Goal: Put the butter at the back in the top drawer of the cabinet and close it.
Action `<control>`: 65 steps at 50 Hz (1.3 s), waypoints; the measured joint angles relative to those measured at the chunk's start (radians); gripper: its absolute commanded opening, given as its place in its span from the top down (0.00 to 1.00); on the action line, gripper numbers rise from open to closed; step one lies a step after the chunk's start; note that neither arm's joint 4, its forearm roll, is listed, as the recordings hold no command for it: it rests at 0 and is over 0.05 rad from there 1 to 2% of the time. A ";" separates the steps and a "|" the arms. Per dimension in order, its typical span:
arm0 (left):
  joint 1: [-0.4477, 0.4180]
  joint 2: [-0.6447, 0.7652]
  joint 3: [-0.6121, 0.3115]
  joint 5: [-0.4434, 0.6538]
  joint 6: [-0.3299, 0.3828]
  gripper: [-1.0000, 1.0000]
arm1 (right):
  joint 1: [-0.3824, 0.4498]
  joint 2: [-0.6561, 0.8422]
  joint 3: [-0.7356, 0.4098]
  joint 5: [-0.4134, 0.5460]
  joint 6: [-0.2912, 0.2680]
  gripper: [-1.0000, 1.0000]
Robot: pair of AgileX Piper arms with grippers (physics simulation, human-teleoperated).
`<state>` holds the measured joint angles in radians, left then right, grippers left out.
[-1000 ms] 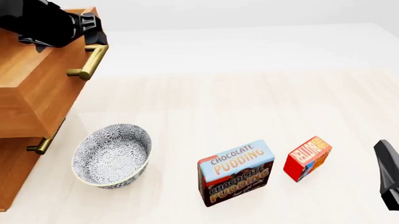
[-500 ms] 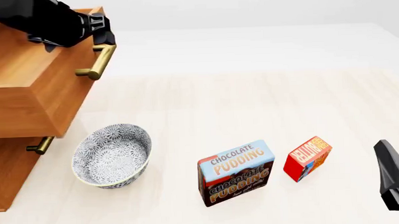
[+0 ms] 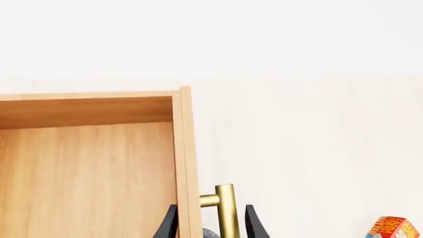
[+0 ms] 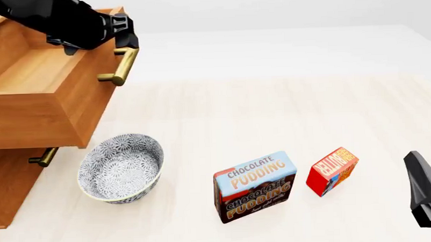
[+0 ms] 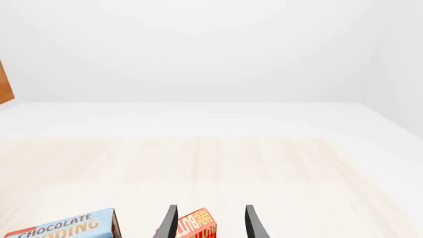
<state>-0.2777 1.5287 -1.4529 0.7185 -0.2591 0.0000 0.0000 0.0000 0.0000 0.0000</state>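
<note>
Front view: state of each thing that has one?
top drawer: pulled open, nothing visible inside
lower drawers: shut
left gripper: at the top drawer handle, fingers either side
right gripper: open, holding nothing
butter: on table
pudding box: upright
bowl: upright, empty

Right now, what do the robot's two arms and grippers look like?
Both are glossy black with faceted, angular housings. The left arm ends in a blocky, ribbed wrist section, and the left gripper has two thin, tapering black fingers. The right gripper has the same slim fingers; in the front view only a black wedge-shaped part shows. No cables or markings are visible.
</note>
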 measured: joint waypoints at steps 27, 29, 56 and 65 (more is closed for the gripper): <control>-0.018 0.022 -0.029 0.022 -0.043 0.00 | 0.000 0.000 0.000 0.000 0.000 0.00; -0.019 0.025 -0.035 0.029 -0.041 0.00 | 0.000 0.000 0.000 0.000 0.000 0.00; -0.026 0.066 -0.118 0.139 0.007 0.00 | 0.000 0.000 0.000 0.000 0.000 0.00; -0.024 0.070 -0.129 0.156 0.030 0.00 | 0.000 0.000 0.000 0.000 0.000 0.00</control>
<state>-0.3014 1.5984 -1.5820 0.8746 -0.2289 0.0000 0.0000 0.0000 0.0000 0.0000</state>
